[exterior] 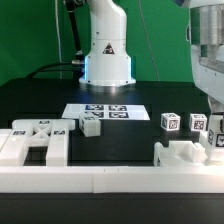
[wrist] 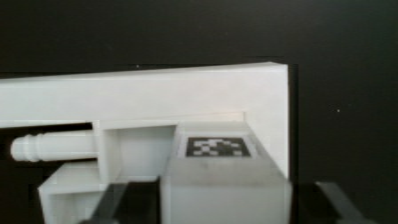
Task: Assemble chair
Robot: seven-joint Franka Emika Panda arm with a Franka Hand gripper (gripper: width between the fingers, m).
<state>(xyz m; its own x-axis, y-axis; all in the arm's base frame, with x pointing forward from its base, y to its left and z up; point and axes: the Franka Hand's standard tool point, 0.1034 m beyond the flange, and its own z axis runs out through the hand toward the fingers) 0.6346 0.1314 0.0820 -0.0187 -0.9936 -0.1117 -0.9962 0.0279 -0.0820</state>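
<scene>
The chair lies in loose white tagged parts on the black table. In the exterior view, a large flat part (exterior: pixel 35 142) lies at the left with a small block (exterior: pixel 91 125) beside it. Two tagged cubes (exterior: pixel 170 122) (exterior: pixel 198 123) stand at the right. A chunky part (exterior: pixel 182 155) lies at the front right against the wall. My gripper (exterior: pixel 214 138) hangs just above that part's right end. In the wrist view, the gripper (wrist: pixel 224 205) is closed. Its fingers (wrist: pixel 121 200) hold the tagged part (wrist: pixel 217 147) from each side. The part has a round peg (wrist: pixel 45 148).
The long white border wall (exterior: pixel 110 180) runs along the front of the table. The marker board (exterior: pixel 100 111) lies in the middle, in front of the robot base (exterior: pixel 107 60). A broad white slab (wrist: pixel 143 95) fills the wrist view beyond the tagged part.
</scene>
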